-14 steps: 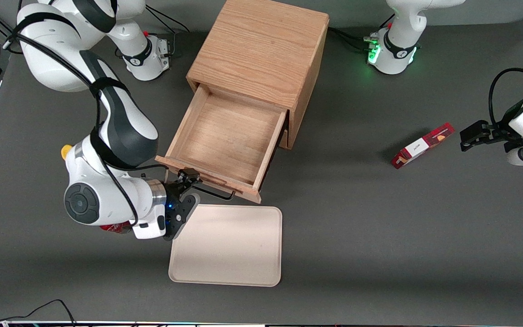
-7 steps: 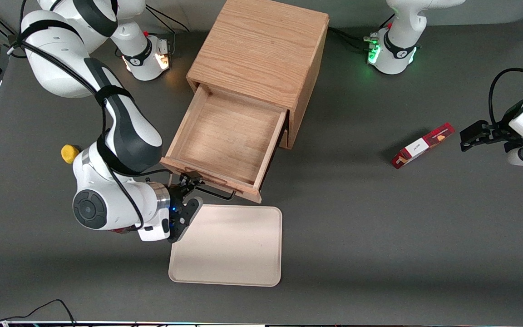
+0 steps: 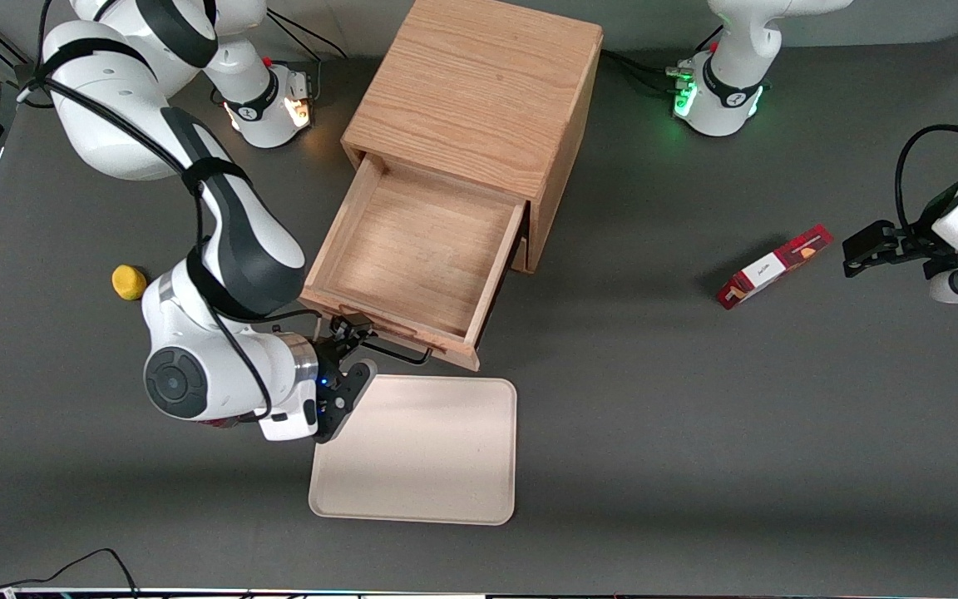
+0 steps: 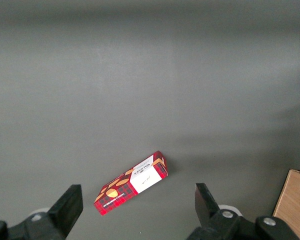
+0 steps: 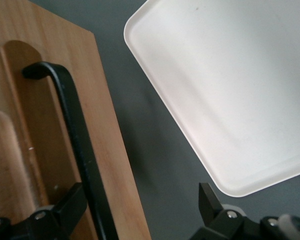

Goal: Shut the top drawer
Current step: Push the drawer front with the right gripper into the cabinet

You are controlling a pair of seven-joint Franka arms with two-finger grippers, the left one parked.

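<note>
I had the claw (image 3: 354,345) at the working arm's end of the drawer front, well above the near edge of the cream tray (image 3: 446,507). Its fingers (image 5: 65,210) stood spread wide, released, gripping nothing. In the right wrist view the black wire handle (image 5: 75,125) ran between them, close against one finger and well apart from the other.

To my mind the step was a push, not a grasp. I judged it best to set a finger flat against the wooden front beside the handle and drive along the drawer's own line into the cabinet (image 3: 479,91). Since the claw sat off-centre, I expected a crooked shove to skew the drawer and jam it. I would have shifted toward the middle of the front and kept the wrist clear of the tray.

The top drawer (image 3: 421,249) was pulled well out of the cabinet toward the front camera. It was a shallow light oak tray, empty, with its grain running side to side. A small yellow object (image 3: 128,282) lay toward the working arm's end of the worktop (image 3: 695,433), and a red carton (image 3: 772,266) lay toward the parked arm's end, both well apart from the drawer's path.
</note>
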